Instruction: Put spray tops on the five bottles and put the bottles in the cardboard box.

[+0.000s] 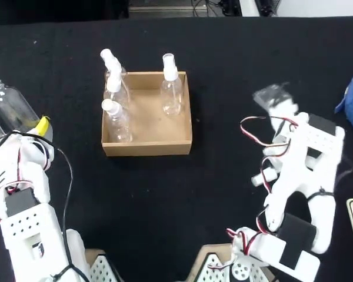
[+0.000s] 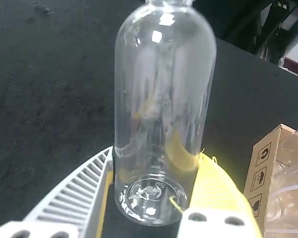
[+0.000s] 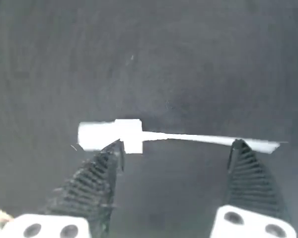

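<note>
**If the fingers close as they stand, the spray top may bow or skid away**

Because the right fingers (image 3: 97, 173) stand wide open, with one tip just beside the head of the white plastic spray top (image 3: 124, 135) and the other near the far end of its thin dip tube, closing now would probably squeeze the part along its length. The tube looks slender enough to bow. The top lies flat on the black table (image 3: 149, 59), so it could slide or flip out instead of seating. A grip across the head looks safer.

The left fingers (image 2: 216, 183), one white and one yellow, are closed on the clear, round-shouldered plastic bottle (image 2: 164, 99) low down, close to its base. Smooth plastic held that far from its bare neck may pivot once a top is pushed or twisted on. The tube also has to enter a narrow opening, so a small tilt could make it miss.

As for pose, the right fingers point down at the table, low over the spray top. The white arm behind them folds back toward its base at the near edge, to the right of the brown cardboard box (image 1: 147, 145). The left fingers hold the bottle pointing away from their arm, well to the left of the box. I cannot tell whether the bottle rests on the table. Capped bottles (image 1: 172, 94) stand inside the box.
</note>
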